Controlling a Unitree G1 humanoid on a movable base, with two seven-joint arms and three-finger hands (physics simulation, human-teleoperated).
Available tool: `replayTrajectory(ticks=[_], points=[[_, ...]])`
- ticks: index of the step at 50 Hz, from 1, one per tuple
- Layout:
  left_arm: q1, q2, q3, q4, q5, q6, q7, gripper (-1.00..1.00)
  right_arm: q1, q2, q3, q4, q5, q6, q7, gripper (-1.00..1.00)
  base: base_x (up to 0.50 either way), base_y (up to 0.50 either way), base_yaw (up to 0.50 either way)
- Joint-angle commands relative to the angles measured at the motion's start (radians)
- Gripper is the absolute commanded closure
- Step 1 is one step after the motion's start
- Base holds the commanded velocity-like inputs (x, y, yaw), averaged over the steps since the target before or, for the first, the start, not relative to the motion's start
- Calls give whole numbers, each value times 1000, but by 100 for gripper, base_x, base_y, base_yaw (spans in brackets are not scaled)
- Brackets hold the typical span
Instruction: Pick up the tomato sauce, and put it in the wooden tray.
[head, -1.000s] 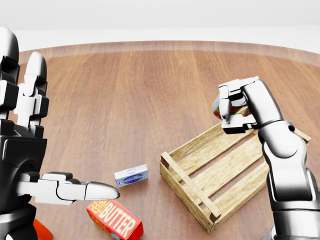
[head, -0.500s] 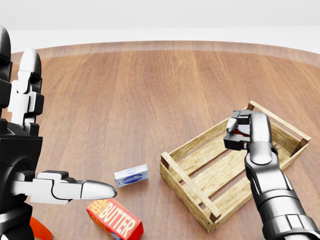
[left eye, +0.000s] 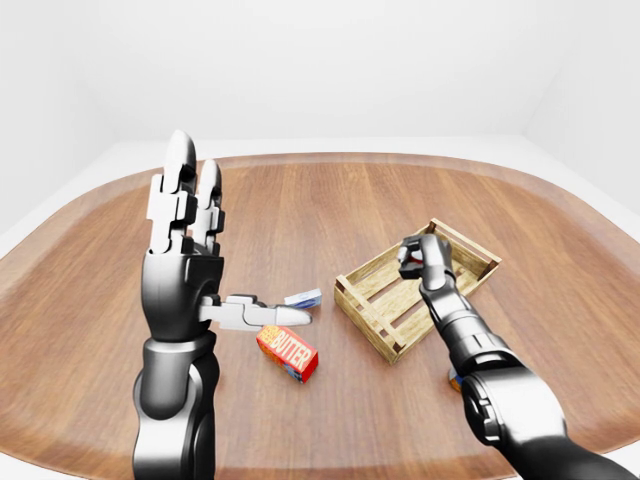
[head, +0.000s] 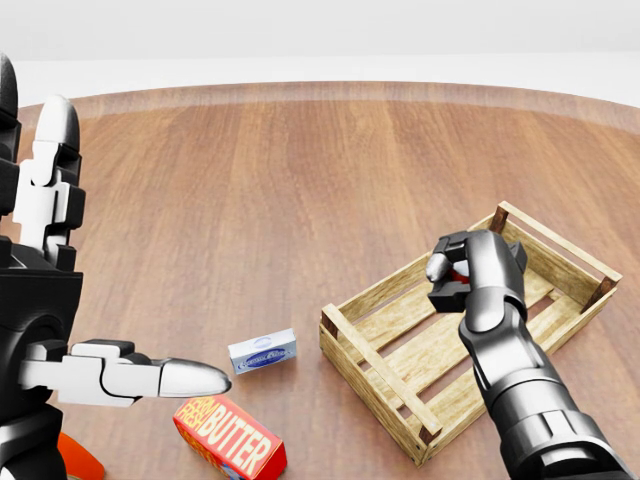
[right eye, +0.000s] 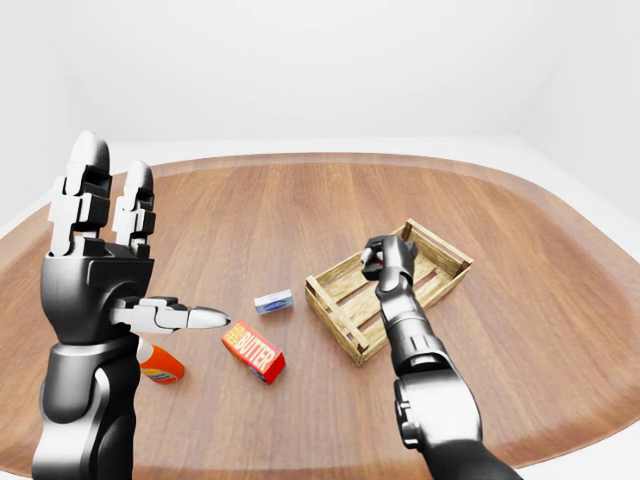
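Head view | right hand (head: 468, 272) fingers clamped on tomato sauce (head: 460, 273), above wooden tray (head: 380, 362) | left hand (head: 45, 300) fingers apart, idle | step: placing | next: let go.

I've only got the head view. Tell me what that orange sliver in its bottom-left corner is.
Observer: The right-eye view shows an orange bottle with a white top on the table, just right of the left arm.
Operator: Now check beside my right forearm, below my frame.
Observer: In the left-eye view a small blue and orange thing sits on the table against the right forearm. It is too hidden to name.
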Motion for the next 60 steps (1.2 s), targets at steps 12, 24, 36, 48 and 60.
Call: replayTrajectory(ticks=[12,24,36,48,60], points=[[1,2,2,-2,-4,0,2,-100,35,8,-3,105,-21,0,-40,100,0,0,0],[3,0,-6,-9,2,0,2,-100,68,-22,-12,116,-8,0,-55,100,0,0,0],[3,0,-4,10,4,0,-2,-100,82,-26,-11,137,-9,0,-76,100,0,0,0],[0,0,-2,0,1,0,-1,-100,86,-18,-11,153,-4,0,-91,100,0,0,0],[1,1,0,-7,-1,0,-1,-100,80,-11,-9,158,-1,0,-90,100,0,0,0]])
